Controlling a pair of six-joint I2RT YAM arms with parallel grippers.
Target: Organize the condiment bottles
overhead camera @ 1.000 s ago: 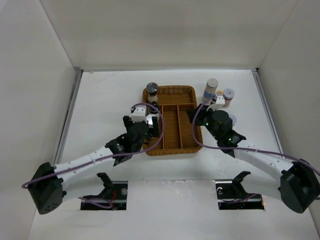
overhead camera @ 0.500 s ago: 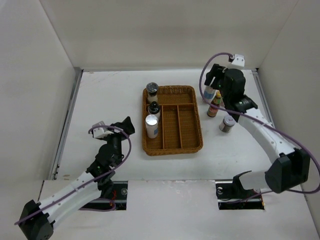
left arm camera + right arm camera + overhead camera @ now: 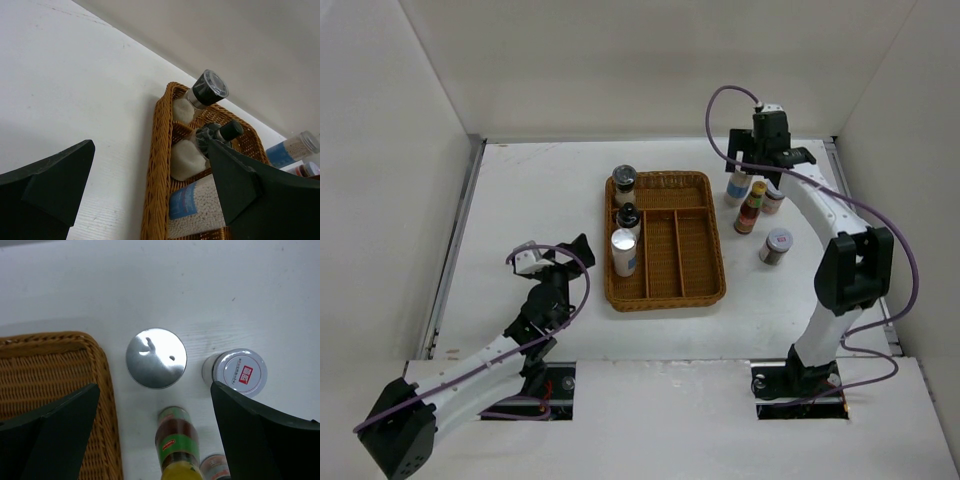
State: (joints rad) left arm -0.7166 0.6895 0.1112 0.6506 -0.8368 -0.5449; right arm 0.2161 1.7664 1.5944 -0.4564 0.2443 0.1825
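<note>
A shaker [image 3: 156,358] is standing under the R gripper [image 3: 154,386], w/ the basket [image 3: 55,365] lying off its left finger, a jar [image 3: 241,372] off its right & a sauce bottle [image 3: 176,440] nearer its wrist, while 3 bottles [image 3: 187,157] are sitting in the basket ahead of the L gripper [image 3: 151,145].

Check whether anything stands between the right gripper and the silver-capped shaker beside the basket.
Nothing visible does. The right gripper hangs open above the silver-capped shaker, with only air between. The white-lidded jar, the red sauce bottle and the basket stand to its sides, apart from it.
</note>
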